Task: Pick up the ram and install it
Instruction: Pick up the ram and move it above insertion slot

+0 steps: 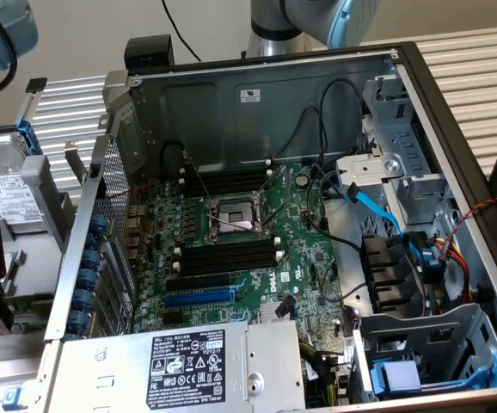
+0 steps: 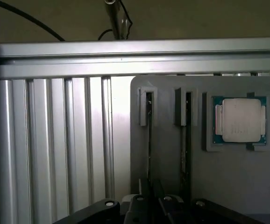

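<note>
The ram [image 2: 149, 140] stands on edge in one slot of a grey holder [image 2: 167, 158], seen as a thin dark strip. A second stick [image 2: 188, 140] stands in the neighbouring slot. My gripper [image 2: 152, 206] sits over the near end of the first stick, its black fingers [image 2: 139, 205] drawn close on either side of it. In the exterior view, the black memory slots [image 1: 227, 255] with white end clips lie on the green motherboard inside the open computer case [image 1: 257, 103].
A processor chip [image 2: 239, 120] rests in a recess of the holder beside the sticks. An aluminium rail [image 2: 135, 58] and a slatted table [image 2: 55, 149] border the holder. In the case are a processor socket [image 1: 236, 215], a blue expansion slot [image 1: 199, 297], a power supply [image 1: 188, 361] and loose cables.
</note>
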Controlling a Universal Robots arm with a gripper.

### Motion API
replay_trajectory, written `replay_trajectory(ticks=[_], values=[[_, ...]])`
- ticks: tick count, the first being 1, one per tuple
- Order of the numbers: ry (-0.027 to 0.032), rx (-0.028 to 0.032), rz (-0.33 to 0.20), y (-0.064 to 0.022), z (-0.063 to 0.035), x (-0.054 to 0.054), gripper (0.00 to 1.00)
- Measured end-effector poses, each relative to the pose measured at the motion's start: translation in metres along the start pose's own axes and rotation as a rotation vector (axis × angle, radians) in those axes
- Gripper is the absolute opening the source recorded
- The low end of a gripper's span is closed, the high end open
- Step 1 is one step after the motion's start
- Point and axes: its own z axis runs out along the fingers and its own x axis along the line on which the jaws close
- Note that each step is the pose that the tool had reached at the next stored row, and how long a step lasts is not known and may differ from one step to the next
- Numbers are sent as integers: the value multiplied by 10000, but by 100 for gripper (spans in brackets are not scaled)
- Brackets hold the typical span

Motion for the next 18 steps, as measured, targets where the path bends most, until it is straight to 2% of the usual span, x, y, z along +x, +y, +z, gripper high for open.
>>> replay_trajectory(ticks=[7,18], values=[[37,1,0,23,-220,-5,14],[56,1,-34,24,-720,-18,14]])
